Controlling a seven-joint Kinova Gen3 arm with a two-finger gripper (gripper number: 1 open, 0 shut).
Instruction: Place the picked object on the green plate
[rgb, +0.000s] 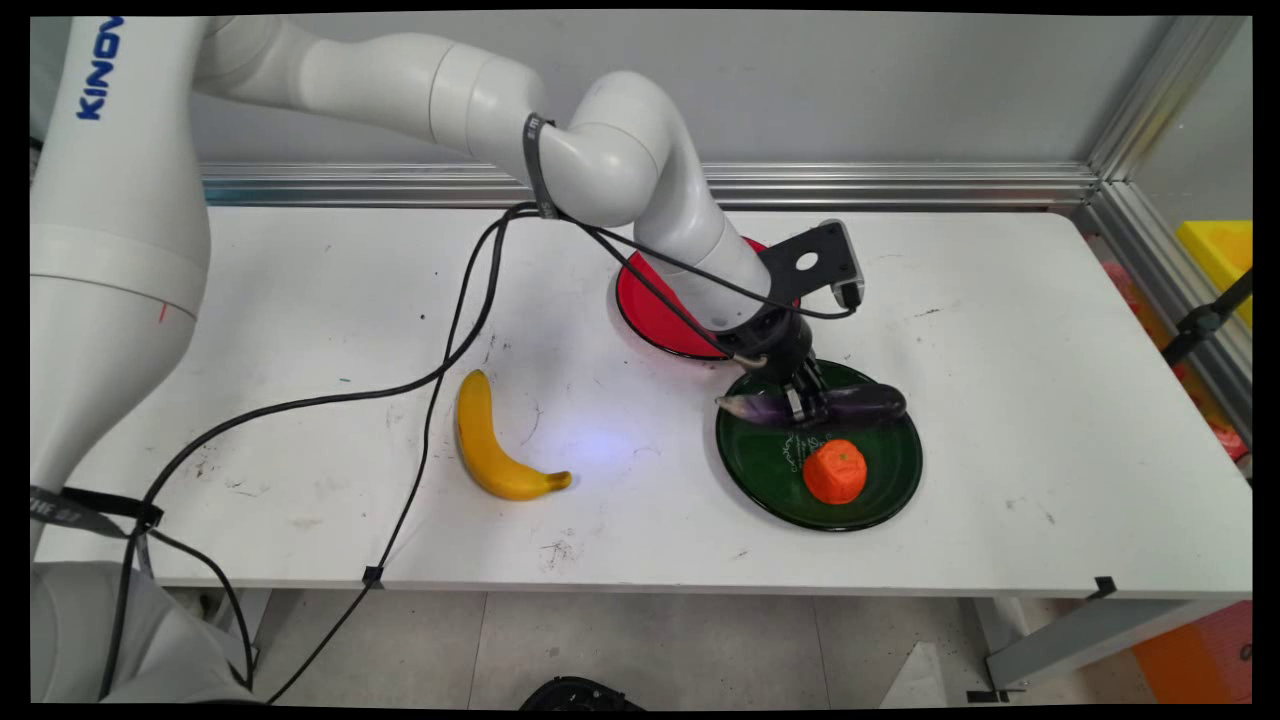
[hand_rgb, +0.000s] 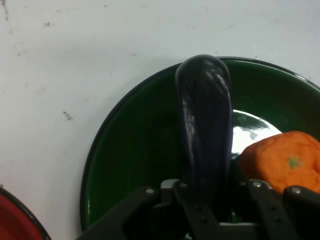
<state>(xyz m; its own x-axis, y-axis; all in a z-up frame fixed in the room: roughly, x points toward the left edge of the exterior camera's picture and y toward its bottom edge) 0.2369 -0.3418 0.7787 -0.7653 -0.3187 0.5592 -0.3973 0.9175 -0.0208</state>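
A dark purple eggplant (rgb: 850, 403) lies across the far part of a green plate (rgb: 890, 490), and my gripper (rgb: 806, 408) is shut on its middle. In the hand view the eggplant (hand_rgb: 205, 135) runs straight up from between my fingers (hand_rgb: 187, 200) over the green plate (hand_rgb: 135, 155). An orange tangerine (rgb: 835, 472) sits on the same plate, just nearer than the eggplant; the tangerine (hand_rgb: 282, 160) shows at the right of the hand view. I cannot tell whether the eggplant rests on the plate or hangs just above it.
A red plate (rgb: 655, 310) lies behind the green one, partly hidden by my wrist; its rim (hand_rgb: 17, 220) shows at the hand view's lower left. A yellow banana (rgb: 490, 440) lies on the table to the left. Black cables hang over the table's left half.
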